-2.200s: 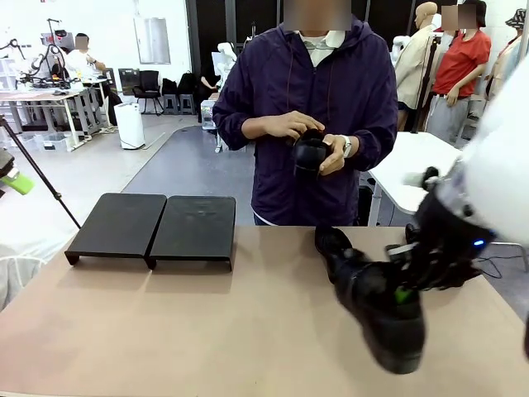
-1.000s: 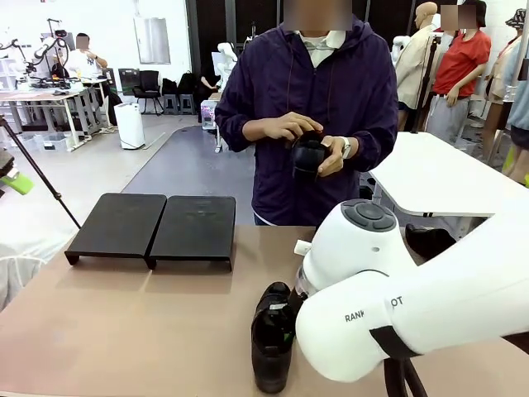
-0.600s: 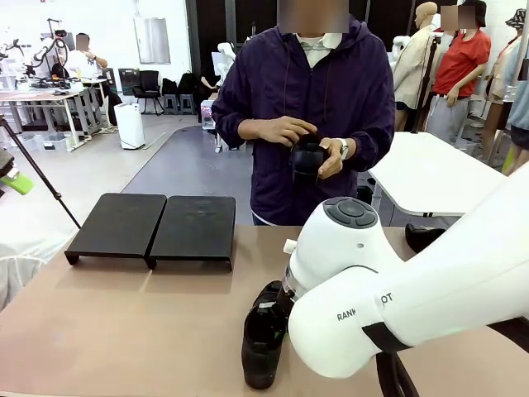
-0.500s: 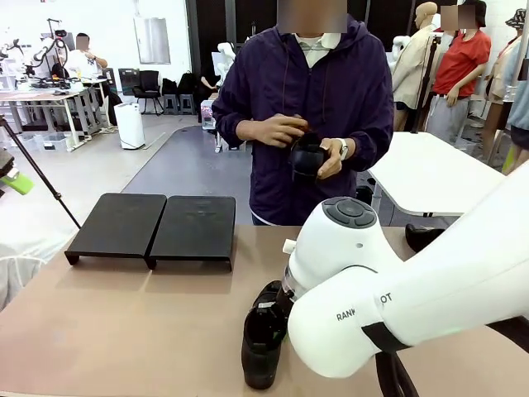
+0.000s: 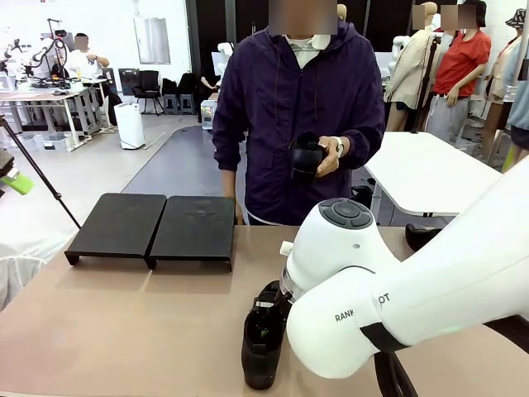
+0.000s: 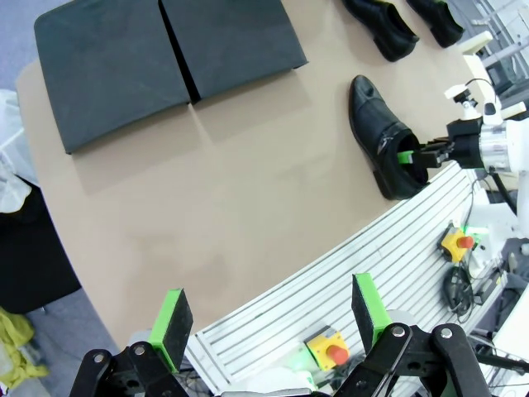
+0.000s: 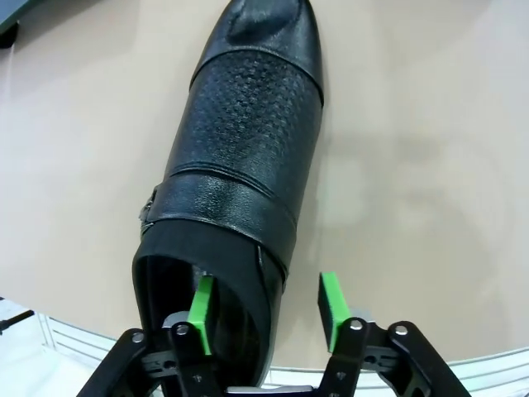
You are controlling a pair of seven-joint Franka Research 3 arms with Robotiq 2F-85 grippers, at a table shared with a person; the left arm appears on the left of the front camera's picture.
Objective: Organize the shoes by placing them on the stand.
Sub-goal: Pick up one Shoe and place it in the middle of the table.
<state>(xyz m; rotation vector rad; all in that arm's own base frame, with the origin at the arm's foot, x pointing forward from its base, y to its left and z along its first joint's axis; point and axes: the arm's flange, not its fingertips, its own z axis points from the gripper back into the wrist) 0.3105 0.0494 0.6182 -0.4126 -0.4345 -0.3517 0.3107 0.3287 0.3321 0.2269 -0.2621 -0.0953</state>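
Note:
One black shoe [image 7: 240, 165] rests on the table near the front edge, toe pointing away. My right gripper [image 7: 264, 302] straddles its heel-side wall, one green pad inside the opening and the other outside with a gap, so it is open. The same shoe [image 5: 264, 335] sits by my big white right arm [image 5: 388, 298]. The person holds a second shoe [image 5: 307, 157] at chest height. Two more shoes [image 6: 380, 25] lie at the far right of the table. The black stand [image 5: 149, 227] is bare at the far left. My left gripper [image 6: 269, 310] hangs open high above the table.
The person stands at the far edge behind the table's middle. The tan table [image 5: 124, 322] lies bare between the stand and the front shoe. A ribbed metal rail [image 6: 347, 265] with a red stop button runs along the front edge.
My right arm carried the shoe leftwards across the table, set it near the front edge and stopped. The person's one hand dropped from the held shoe to their side.

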